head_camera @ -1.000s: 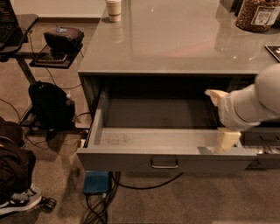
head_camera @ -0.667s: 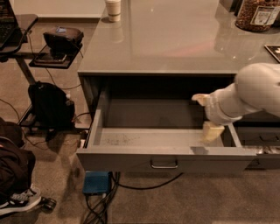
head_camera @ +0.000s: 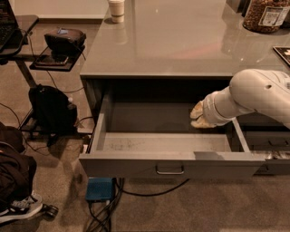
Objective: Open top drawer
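Tabletop (head_camera: 181, 50): grey and glossy, carrying a paper cup (head_camera: 117, 10) at the far edge and a jar (head_camera: 265, 14) at the right corner; carpeted floor below.
Top drawer (head_camera: 167, 141): directly under the tabletop, pulled well out toward the camera, scuffed grey interior bare, small pull handle (head_camera: 170, 169) central on the front.
Pincer (head_camera: 198, 116): inside the drawer at the back right, close to the cabinet opening and near the right wall; apart or together, cannot tell; well clear of the handle.
Arm (head_camera: 258, 93): white, reaching in from the right over the drawer's right wall.
Stage: still under way, with the pincer inside the drawer.
Risk, overhang: a knock against the tabletop's underside if lifted straight up from so far back.
Risk, push-back: a nudge toward shut if dragged out across the right wall or pressed on the front.
Risk, floor: blue box (head_camera: 99, 189) and cables (head_camera: 149, 192) just below the front, easy to catch with any base movement.
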You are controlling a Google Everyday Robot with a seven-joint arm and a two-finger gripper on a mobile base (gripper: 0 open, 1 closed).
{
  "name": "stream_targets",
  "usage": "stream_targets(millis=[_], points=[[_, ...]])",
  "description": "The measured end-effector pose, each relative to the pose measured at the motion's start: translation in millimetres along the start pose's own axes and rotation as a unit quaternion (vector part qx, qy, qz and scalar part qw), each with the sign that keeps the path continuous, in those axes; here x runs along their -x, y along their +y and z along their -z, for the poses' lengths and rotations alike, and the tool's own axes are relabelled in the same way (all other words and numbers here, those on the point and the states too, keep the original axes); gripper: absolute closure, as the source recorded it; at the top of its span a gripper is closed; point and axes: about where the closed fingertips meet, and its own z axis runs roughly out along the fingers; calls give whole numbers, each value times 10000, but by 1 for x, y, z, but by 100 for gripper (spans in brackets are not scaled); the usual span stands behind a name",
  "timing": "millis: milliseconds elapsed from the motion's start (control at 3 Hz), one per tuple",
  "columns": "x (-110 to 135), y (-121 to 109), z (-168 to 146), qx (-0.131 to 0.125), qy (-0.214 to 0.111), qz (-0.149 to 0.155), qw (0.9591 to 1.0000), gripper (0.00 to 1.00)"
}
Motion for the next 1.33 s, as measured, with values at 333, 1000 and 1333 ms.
stream_targets(millis=[333, 1000, 1333], points=[[-19, 2, -29, 82, -110, -331, 9994, 89], [-60, 37, -77, 598, -164, -966, 9934, 100], [-70, 55, -73, 702, -96, -1028, 9922, 100]])
